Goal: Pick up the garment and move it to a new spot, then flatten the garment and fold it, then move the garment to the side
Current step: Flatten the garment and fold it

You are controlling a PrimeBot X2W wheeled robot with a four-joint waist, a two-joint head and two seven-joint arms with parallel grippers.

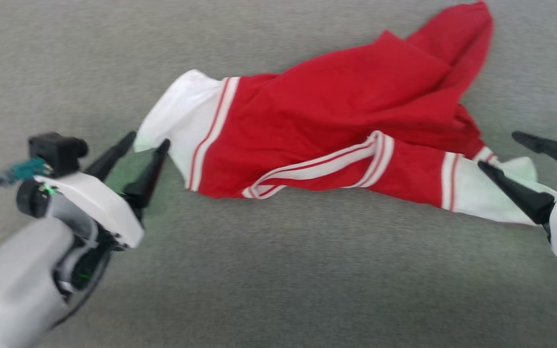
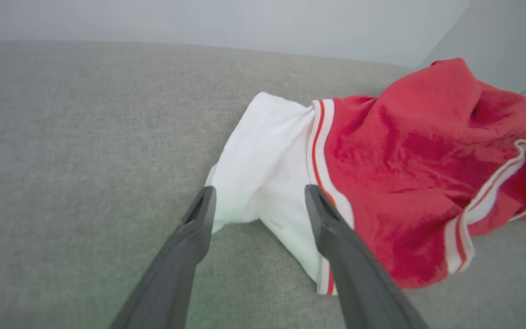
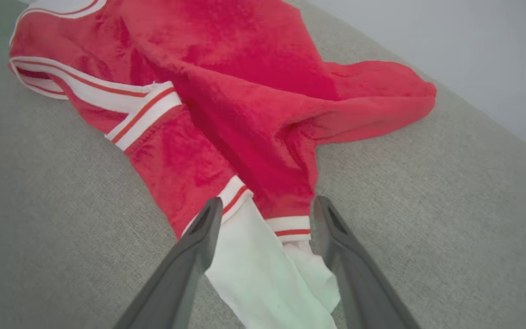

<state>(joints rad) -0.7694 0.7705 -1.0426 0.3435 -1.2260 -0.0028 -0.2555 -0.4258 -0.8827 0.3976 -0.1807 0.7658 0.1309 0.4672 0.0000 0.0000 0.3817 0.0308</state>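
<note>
Grey upholstery (image 1: 278,270) is noted in the head view, with the shirt (image 1: 327,130) laid crumpled across it. The left gripper (image 1: 150,137) is spread at one white sleeve end and the right gripper (image 1: 498,150) is spread over the other. In the left wrist view, the fingers (image 2: 199,219) are parted around the sleeve, with nothing pinched. In the right wrist view, the fingers (image 3: 336,237) are likewise parted, unclamped.

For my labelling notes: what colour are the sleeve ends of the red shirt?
The shirt has white sleeve ends; best seen in the left wrist view.

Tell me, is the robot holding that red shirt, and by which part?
Nothing is held. The left gripper stands open at one white sleeve end of the garment; the right gripper stands open around the other.
</note>
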